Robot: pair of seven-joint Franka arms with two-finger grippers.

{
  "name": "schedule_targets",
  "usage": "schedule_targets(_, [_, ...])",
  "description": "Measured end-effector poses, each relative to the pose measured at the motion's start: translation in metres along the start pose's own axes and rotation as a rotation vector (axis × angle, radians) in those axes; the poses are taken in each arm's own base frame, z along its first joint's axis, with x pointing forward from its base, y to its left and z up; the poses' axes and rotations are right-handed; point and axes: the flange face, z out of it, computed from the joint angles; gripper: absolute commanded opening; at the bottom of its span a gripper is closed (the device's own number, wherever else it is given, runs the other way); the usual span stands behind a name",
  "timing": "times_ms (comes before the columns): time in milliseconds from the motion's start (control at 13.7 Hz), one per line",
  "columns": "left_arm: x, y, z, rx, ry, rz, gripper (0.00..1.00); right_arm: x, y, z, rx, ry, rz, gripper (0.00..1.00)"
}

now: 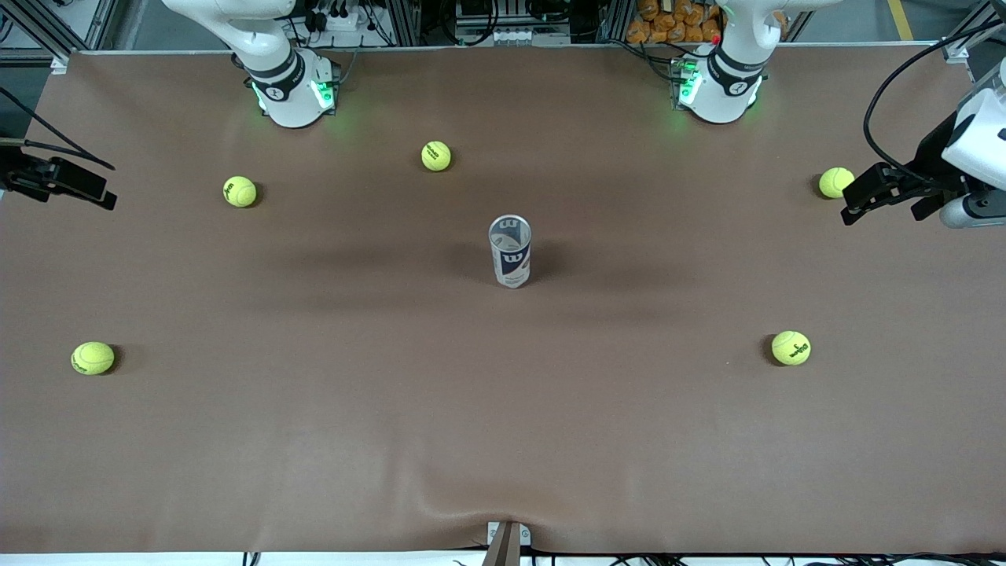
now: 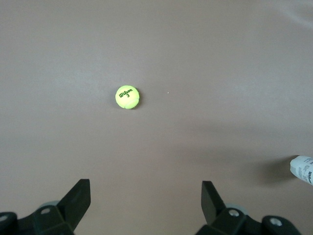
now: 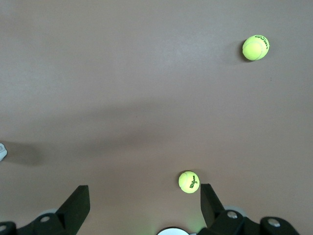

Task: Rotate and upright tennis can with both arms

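Note:
The tennis can (image 1: 510, 251) stands upright in the middle of the table, its metallic rim on top and the white and navy "W" label facing the front camera. A part of it also shows at the border of the left wrist view (image 2: 302, 169); only a sliver of the can (image 3: 2, 152) shows in the right wrist view. My left gripper (image 1: 880, 206) hangs open over the left arm's end of the table, far from the can. My right gripper (image 1: 94, 189) hangs open over the right arm's end. Both the left gripper (image 2: 145, 198) and the right gripper (image 3: 145, 203) hold nothing.
Several yellow-green tennis balls lie scattered on the brown table (image 1: 503, 440): one (image 1: 436, 156) toward the arm bases, one (image 1: 240, 191) and one (image 1: 93, 358) toward the right arm's end, one (image 1: 835, 182) beside my left gripper, one (image 1: 791, 347) nearer the front camera.

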Motion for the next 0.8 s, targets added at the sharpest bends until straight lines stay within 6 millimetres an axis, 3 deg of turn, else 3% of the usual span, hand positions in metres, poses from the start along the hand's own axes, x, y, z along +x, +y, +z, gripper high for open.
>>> schedule_targets(805, [0.0,0.0,0.0,0.0,-0.003,0.0,1.0,0.002,0.013,-0.003,0.003,0.007,0.024,1.0])
